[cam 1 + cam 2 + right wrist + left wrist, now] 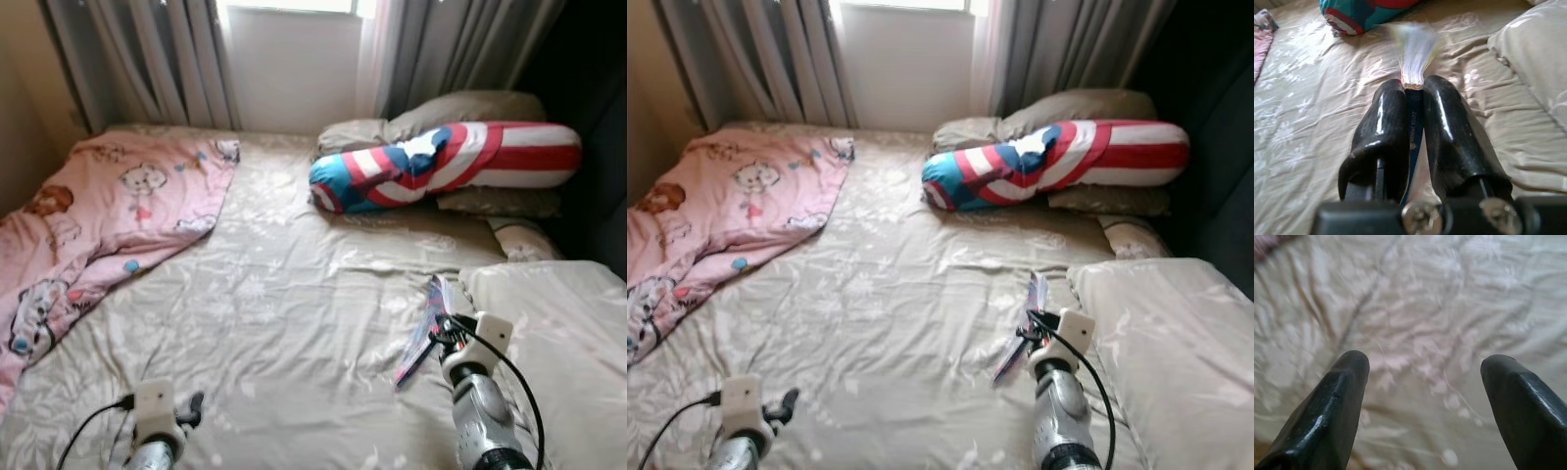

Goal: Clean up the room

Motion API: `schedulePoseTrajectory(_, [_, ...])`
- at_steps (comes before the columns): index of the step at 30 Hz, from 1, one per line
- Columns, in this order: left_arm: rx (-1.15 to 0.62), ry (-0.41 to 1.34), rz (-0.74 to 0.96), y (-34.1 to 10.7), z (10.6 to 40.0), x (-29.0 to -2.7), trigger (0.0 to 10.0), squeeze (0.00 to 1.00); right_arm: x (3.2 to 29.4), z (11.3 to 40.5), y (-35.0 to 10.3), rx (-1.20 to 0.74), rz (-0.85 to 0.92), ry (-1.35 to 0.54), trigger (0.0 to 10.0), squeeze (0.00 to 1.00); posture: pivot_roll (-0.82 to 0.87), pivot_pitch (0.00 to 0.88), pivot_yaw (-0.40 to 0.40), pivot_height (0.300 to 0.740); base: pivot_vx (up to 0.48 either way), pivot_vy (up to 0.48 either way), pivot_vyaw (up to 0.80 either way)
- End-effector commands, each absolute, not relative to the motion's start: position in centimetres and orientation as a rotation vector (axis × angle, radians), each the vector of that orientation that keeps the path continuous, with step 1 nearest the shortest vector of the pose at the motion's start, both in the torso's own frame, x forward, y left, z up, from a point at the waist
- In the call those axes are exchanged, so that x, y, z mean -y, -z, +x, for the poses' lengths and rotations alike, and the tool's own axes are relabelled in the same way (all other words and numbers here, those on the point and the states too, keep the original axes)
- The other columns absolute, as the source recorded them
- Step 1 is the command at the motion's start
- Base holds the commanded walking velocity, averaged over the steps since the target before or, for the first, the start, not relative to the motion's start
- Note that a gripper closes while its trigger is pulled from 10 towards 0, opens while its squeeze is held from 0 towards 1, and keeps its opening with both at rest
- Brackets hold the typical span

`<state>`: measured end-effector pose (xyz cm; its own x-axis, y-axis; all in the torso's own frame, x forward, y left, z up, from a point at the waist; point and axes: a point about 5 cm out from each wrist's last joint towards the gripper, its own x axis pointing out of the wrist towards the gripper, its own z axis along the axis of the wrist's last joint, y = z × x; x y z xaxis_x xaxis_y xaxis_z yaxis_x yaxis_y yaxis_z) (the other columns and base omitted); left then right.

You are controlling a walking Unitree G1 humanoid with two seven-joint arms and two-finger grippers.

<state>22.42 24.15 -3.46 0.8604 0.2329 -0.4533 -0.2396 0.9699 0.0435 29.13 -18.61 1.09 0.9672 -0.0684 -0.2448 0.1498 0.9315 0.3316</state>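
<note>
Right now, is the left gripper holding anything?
No. In the left wrist view the left gripper has its fingers spread apart with only the beige bedsheet between them.

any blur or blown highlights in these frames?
Left eye view: window blown out at the top, far right corner dark. Left wrist view: bedsheet smeared soft, the open left gripper sharper. Right wrist view: fanned pages of the booklet blurred beyond the right gripper shut on it, with glare streaks on its fingers.

small print on book spine [1413, 128] between pincer fingers, too blurred to read
</note>
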Motion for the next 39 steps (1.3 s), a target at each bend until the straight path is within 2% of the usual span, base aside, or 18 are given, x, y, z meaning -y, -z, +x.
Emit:
schedulePoseTrajectory(1, [-0.449, -0.236, -0.036, 3.3, 22.6, -23.6, 10.0, 0.0, 18.7, 29.4, -1.6, -0.201, 0.354, 0.106, 10.0, 0.0, -0.03, 0.0, -0.02, 0.74, 0.0, 0.0, 0.0])
schedulePoseTrajectory(13, [-0.262, -0.193, -0.031, 0.9, 24.5, -23.1, 10.0, 0.0, 18.0, 29.2, -1.4, -0.209, 0.371, 0.064, 10.0, 0.0, -0.03, 0.0, -0.005, 0.74, 0.0, 0.0, 0.0])
schedulePoseTrajectory(25, [-0.196, -0.153, 0.005, -0.3, 24.5, -23.7, 10.0, 0.0, 16.5, 28.8, -0.8, -0.218, 0.429, 0.032, 10.0, 0.0, -0.01, 0.0, 0.034, 0.665, 0.0, 0.0, 0.0])
schedulePoseTrajectory(28, [-0.196, -0.147, 0.013, -0.4, 24.5, -23.9, 10.0, 0.0, 16.4, 28.8, -0.9, -0.205, 0.452, 0.035, 10.0, 0.0, -0.01, 0.003, 0.044, 0.661, 0.0, 0.0, 0.0])
schedulePoseTrajectory(36, [-0.169, -0.121, 0.045, -1.3, 24.3, -24.4, 10.0, 0.0, 16.0, 29.4, -0.9, -0.22, 0.655, 0.016, 10.0, 0.0, 0.04, 0.03, 0.081, 0.661, 0.0, 0.0, 0.0])
schedulePoseTrajectory(39, [-0.164, -0.108, 0.069, -1.7, 23.8, -24.9, 10.0, 0.0, 16.3, 30.2, -1.4, -0.184, 0.891, 0.024, 10.0, 0.0, 0.06, 0.041, 0.095, 0.661, 0.0, 0.0, 0.0])
